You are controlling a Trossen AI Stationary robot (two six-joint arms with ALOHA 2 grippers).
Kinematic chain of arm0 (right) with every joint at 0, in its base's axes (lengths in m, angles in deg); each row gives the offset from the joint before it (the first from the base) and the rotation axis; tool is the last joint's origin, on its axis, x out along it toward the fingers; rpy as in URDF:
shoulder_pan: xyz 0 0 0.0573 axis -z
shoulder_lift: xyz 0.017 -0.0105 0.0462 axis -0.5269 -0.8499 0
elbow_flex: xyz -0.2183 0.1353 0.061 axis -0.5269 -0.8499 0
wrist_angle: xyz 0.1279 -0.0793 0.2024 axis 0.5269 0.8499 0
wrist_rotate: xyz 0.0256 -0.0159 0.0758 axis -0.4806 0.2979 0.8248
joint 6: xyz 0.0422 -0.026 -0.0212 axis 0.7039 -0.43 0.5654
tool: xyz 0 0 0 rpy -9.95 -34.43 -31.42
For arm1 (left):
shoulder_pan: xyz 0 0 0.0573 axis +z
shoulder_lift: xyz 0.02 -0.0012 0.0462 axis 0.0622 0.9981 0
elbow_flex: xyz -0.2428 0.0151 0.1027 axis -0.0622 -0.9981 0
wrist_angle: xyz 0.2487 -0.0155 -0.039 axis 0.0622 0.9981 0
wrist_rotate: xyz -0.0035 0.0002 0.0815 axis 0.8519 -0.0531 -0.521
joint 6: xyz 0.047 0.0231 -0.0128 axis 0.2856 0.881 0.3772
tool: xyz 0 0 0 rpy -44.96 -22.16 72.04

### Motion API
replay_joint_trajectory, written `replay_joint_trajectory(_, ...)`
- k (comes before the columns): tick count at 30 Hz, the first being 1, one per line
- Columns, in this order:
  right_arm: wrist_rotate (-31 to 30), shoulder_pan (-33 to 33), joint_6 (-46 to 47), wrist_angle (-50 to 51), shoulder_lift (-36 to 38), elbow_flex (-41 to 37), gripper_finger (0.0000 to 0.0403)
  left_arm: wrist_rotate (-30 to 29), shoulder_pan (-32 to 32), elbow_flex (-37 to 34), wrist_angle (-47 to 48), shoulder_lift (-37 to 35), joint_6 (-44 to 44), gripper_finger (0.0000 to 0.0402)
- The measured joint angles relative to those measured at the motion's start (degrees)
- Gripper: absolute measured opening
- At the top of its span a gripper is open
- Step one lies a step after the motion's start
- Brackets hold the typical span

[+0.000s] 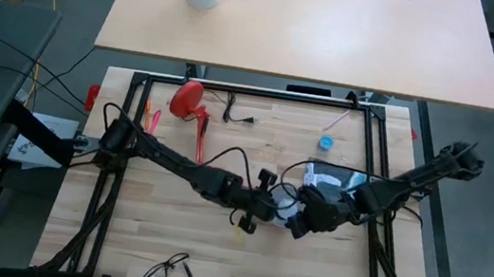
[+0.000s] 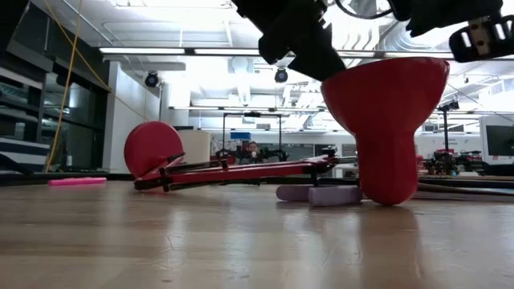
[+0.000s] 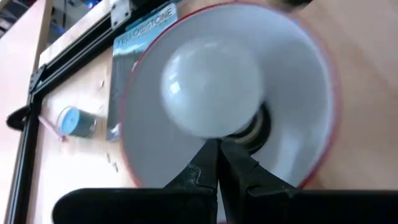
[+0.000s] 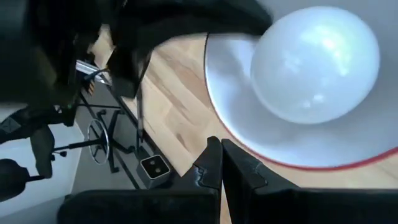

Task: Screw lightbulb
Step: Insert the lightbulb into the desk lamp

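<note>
Both closed grippers, left gripper point(image 3: 217, 163) and right gripper point(image 4: 221, 163), face your small white frosted lightbulb point(image 3: 211, 93), seated mid-table in the red cone lamp shade point(image 2: 385, 120), seemingly for screwing.

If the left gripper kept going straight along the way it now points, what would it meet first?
Most likely the lightbulb: the left gripper, jaws shut, points into the lamp shade at the bulb's neck near the socket. Depth is unclear, so it may already be nearly touching.

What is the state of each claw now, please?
Left claw: closed, holding nothing, at the lightbulb inside the lamp shade.
Right claw: closed, holding nothing, beside the shade's rim.
</note>
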Motion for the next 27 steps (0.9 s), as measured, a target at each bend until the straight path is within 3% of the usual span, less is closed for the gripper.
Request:
replay_joint_trajectory(9, -9.23, -0.06, 0.78, 4.43, 4.93, 0.02, 0.0, 0.09, 3.06, -0.15, 3.71, -3.8, -0.46, 0.0)
replay_joint_trajectory(12, -8.92, 1.59, 0.93, 7.64, 5.77, 0.02, 0.0, 2.69, 3.35, -0.15, 3.25, -4.29, -3.82, 0.0)
replay_joint_trajectory(17, -7.6, 4.91, -1.19, 8.82, 5.79, 0.02, 0.0, 12.74, 0.81, -0.15, -1.52, -4.29, -8.74, 0.0)
replay_joint_trajectory(24, -4.34, 8.48, -3.74, 10.76, 5.79, 0.02, 0.0, 12.51, -4.01, 0.07, -13.48, -3.49, -6.03, 0.0)
replay_joint_trajectory(27, -3.66, 9.27, -4.67, 10.7, 5.79, 0.02, 0.0, 10.6, -4.17, 0.05, -14.47, -1.5, -5.11, 0.0)
